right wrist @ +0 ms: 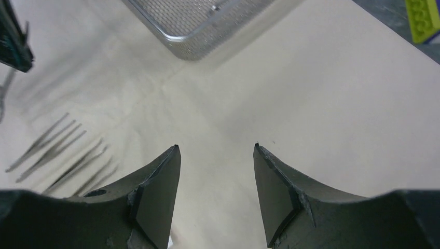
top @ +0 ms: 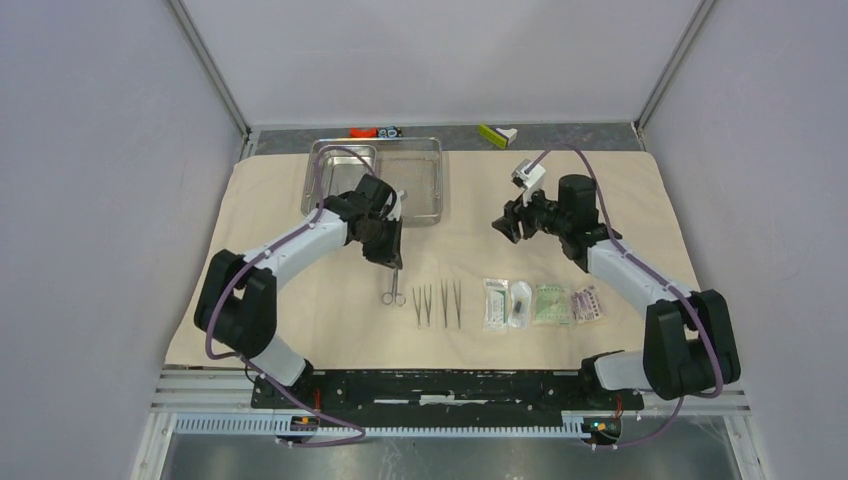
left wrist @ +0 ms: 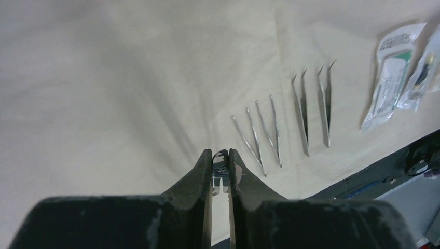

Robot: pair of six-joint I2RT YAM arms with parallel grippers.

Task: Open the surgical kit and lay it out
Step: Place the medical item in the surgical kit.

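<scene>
Steel slipping through a narrow pinch is the main hazard, as judged from this view. The black left gripper (left wrist: 220,153) holds the ring-handled steel scissors (top: 393,290) by only a short part of their length. On release they could swing or fall askew across the thin steel tweezers (left wrist: 272,129) lying just to that gripper's right. Letting go from too high would cause the same fault, and a dragging fingertip could rumple the large beige cloth wrap (left wrist: 104,78) beneath and disturb the row.

The left gripper is clenched almost fully, with a sliver of bright metal caught between its fingers. In the overhead view the scissors run from the fingers toward the arm bases, ring handles lowest; whether they touch the cloth cannot be told. The right gripper (right wrist: 215,148) is released, jaws well apart, nothing between them, poised over bare cloth.

Beyond the tweezers, nearer the right gripper, lie four small sealed packets (top: 548,303). Behind both grippers, at the cloth's far edge, sits the shiny rectangular steel tray (top: 415,175) with its smaller inner tray (top: 345,172).
</scene>
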